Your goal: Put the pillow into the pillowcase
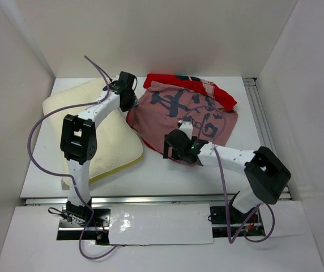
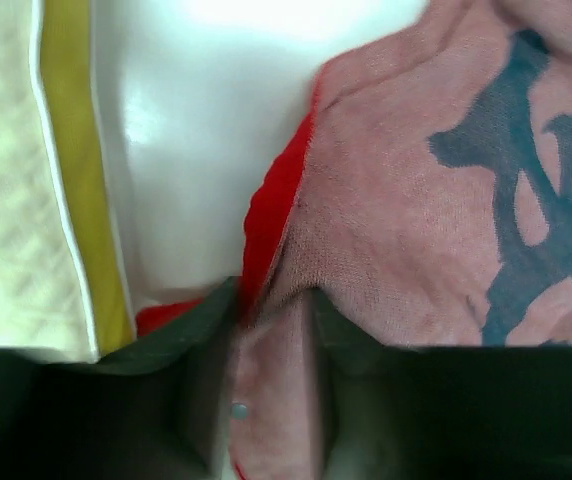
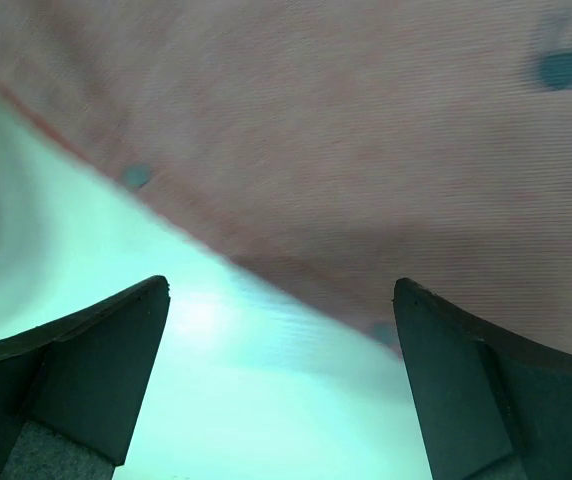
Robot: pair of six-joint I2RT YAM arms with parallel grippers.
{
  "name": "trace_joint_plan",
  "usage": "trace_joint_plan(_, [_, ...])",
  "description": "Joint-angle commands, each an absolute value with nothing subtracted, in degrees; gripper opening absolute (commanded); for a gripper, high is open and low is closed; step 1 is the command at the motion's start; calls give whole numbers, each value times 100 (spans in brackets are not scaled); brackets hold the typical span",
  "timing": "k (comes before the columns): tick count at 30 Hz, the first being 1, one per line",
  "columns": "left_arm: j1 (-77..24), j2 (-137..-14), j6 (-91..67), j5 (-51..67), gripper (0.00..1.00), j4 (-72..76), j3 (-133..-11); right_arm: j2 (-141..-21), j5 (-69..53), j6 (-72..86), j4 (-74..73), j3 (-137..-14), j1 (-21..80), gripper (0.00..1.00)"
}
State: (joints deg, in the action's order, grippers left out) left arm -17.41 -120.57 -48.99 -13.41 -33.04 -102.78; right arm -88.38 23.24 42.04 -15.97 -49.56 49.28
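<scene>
Straddling the pillowcase (image 2: 396,250) hem at 10 o'clock, left claw (image 2: 269,300) — grip cannot be told; right claw (image 3: 281,290) is seen spread at 6 o'clock.

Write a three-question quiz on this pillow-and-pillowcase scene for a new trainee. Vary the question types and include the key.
1. Multiple choice: which face of the pillowcase mostly shows from above? A) bright red print B) faded pink with dark brush marks C) plain white
2. True or false: the right tool is shut.
3. Fill in: in the top view, the pillow lies to the ___ of the pillowcase.

Key
1. B
2. False; its jaws stand wide apart over the near edge of the fabric.
3. left
</scene>
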Motion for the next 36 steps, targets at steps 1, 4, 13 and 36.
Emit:
trace_joint_plan(1, [-1941,-11840,-4553,-1458,58,-3252,-10433,-8202,2646,4315,-2390,-4897,4308,100])
trace_joint_plan(4, [-2248,-11383,-4246,-1652,100,-3112,-10065,-7499,2487,4062,-2443,-4439,4008,95])
trace_joint_plan(13, [-3199,-10021,-4182,-1486,97,-2777,-8203,-7013,2109,1724,-1689,-4412,4578,70])
trace_joint_plan(36, [-3428,-8375,-4720,-448,58,-1485,-5414,-9369,668,44,-281,-5194,4579,44])
